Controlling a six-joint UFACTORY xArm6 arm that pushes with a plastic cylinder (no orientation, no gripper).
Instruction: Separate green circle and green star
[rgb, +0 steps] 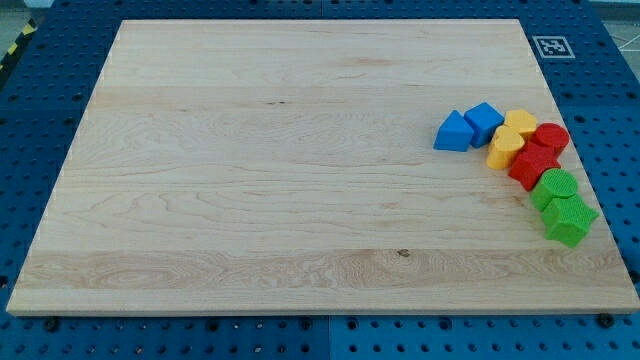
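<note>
The green circle (555, 186) lies near the view's right edge of the wooden board (250, 180). The green star (569, 220) lies just below it and touches it. My tip and the rod do not show in this view.
A red block (531, 164) touches the green circle from above, with a second red block (549, 138) beyond it. Two yellow blocks (506, 147) (520, 123) and two blue blocks (453, 132) (484, 121) continue the cluster to the left. A marker tag (551, 46) sits at the top right.
</note>
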